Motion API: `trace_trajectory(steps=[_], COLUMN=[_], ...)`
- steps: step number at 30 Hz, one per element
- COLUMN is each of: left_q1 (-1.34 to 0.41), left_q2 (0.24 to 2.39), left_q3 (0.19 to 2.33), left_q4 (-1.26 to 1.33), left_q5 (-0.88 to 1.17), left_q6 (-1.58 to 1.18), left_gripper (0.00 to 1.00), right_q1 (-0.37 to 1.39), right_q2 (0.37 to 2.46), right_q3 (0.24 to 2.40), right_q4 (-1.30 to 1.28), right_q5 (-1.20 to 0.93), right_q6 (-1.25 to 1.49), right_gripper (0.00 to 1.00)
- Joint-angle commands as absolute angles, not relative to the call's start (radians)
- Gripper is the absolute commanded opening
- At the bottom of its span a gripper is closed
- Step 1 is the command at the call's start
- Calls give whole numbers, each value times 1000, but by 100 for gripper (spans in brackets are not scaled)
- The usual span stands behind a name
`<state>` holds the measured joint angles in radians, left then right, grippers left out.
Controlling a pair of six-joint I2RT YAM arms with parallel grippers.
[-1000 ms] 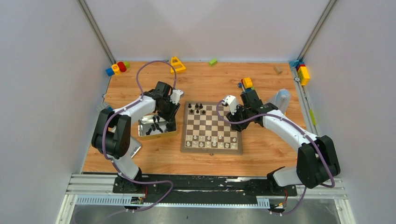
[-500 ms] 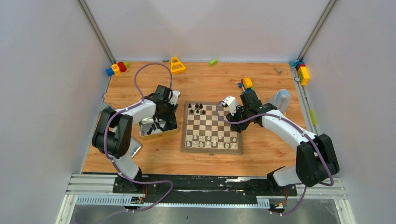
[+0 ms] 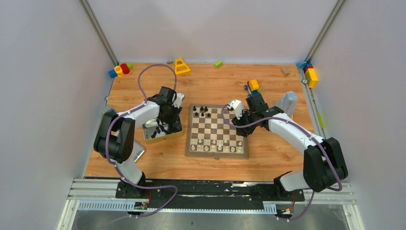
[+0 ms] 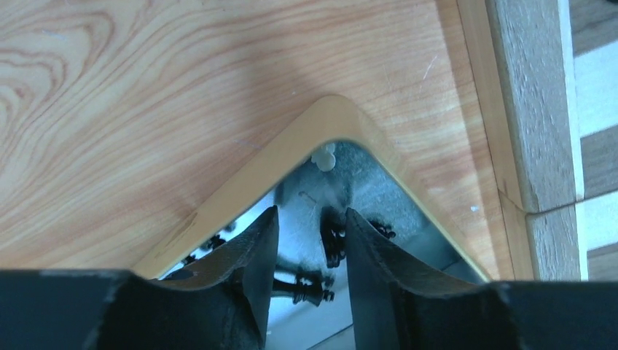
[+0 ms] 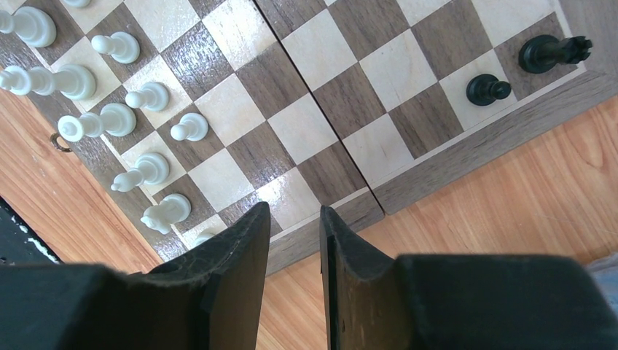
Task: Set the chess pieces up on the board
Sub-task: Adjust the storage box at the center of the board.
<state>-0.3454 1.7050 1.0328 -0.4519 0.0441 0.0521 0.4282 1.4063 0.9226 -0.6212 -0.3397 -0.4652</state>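
Note:
The board (image 3: 217,125) lies mid-table, with white chess pieces (image 3: 215,143) in its near rows and a few black ones (image 3: 202,111) at its far left corner. My left gripper (image 3: 167,125) hangs open over the silver tin (image 3: 152,139). In the left wrist view its fingers (image 4: 251,255) straddle black pieces (image 4: 333,235) lying inside the tin's rim (image 4: 255,175), gripping none. My right gripper (image 3: 241,118) is open and empty at the board's right edge (image 5: 430,171). White pieces (image 5: 116,120) and two black pieces (image 5: 488,89) show in that wrist view.
Toy blocks (image 3: 253,85) sit at the back left (image 3: 119,69), back middle (image 3: 181,65), far right (image 3: 310,74) and behind the right gripper. A pale translucent object (image 3: 288,101) lies behind the right arm. A flat silver lid (image 3: 138,154) lies near the left arm.
My left gripper has shifted slightly over the tin and its jaws have widened a little. The right arm has barely moved.

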Motion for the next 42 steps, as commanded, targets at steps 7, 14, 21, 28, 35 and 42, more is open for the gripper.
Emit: trace_trajectory(steps=[7, 14, 21, 28, 35, 42], left_q1=[-306, -160, -22, 20, 62, 61], left_q2=[1443, 1370, 1406, 1523, 1645, 1747], left_q3=[1097, 1060, 1013, 1006, 1059, 1197], left_q4=[-673, -788, -790, -768, -739, -744], left_q5=[-73, -135, -71, -19, 24, 24], left_q6=[241, 279, 286, 285, 301, 367], left_gripper=[60, 66, 67, 57, 35, 21], right_q1=[423, 423, 423, 424, 424, 424], right_q2=[1382, 1395, 1401, 1399, 1412, 1413], right_q3=[910, 916, 918, 916, 918, 916], right_q4=[-594, -595, -595, -597, -597, -598], right_q5=[-362, -368, -376, -374, -379, -376], right_q6=[-467, -468, -468, -469, -469, -469], right_gripper=[33, 33, 33, 33, 33, 33])
